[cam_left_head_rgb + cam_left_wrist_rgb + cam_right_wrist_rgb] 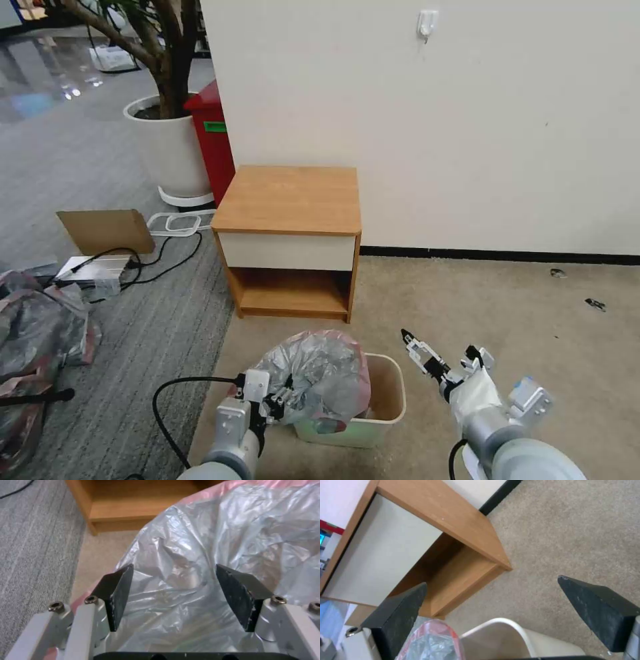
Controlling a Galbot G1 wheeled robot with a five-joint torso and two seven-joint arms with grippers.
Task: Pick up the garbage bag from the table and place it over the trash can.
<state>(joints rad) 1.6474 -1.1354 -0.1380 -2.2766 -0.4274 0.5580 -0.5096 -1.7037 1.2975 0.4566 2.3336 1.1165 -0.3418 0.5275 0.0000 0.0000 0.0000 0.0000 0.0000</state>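
Note:
The garbage bag (pixel 320 375), wrinkly grey plastic with a pinkish rim, lies bunched over the left half of the cream trash can (pixel 389 400), which stands on the floor in front of the table (pixel 288 199). The can's right half is uncovered and its inside shows. My left gripper (pixel 285 399) is at the bag's left side. In the left wrist view the left gripper (pixel 174 566) stands open, with the bag (pixel 213 542) spread between and beyond its fingers. My right gripper (pixel 441 348) hangs open just right of the can. Past the right gripper (pixel 492 581) I see the can's rim (pixel 500 622) and the bag's edge (pixel 433 640).
A red bin (pixel 213 140) and a white plant pot (pixel 170 143) stand behind the table on the left. A cardboard sheet (pixel 107 230), cables (pixel 157 260) and a big plastic heap (pixel 40 327) lie on the grey carpet at left. Beige carpet (pixel 533 313) at right is open.

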